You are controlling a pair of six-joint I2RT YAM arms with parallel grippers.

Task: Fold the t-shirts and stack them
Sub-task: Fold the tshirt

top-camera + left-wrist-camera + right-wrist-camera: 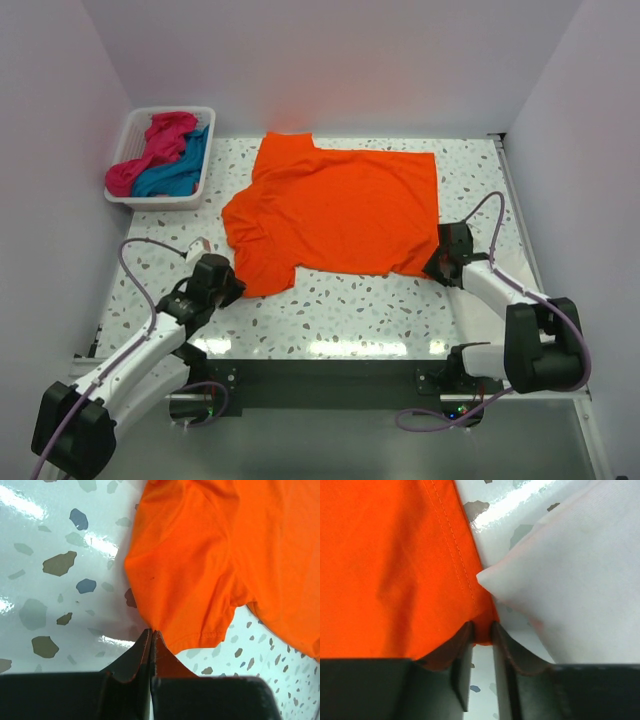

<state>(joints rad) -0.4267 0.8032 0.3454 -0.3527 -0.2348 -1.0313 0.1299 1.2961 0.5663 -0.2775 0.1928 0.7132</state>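
Note:
The bright orange t-shirt (340,210) lies spread flat on the speckled table, with its near left sleeve bunched. My left gripper (232,285) is at that sleeve. In the left wrist view its jaws (151,632) are pressed together, and the edge of the orange sleeve (200,580) meets their tips. My right gripper (437,262) is at the shirt's near right corner. In the right wrist view it (482,630) is closing on the hemmed corner of the orange cloth (385,565). The magenta-pink t-shirt (160,135) and the teal-blue t-shirt (175,175) lie crumpled in the basket.
A white slatted basket (152,203) stands at the table's back left corner. A white sheet (580,580) lies just right of the right gripper. White walls enclose the table on the left, back and right. Bare speckled table (370,310) lies between the shirt and the arm bases.

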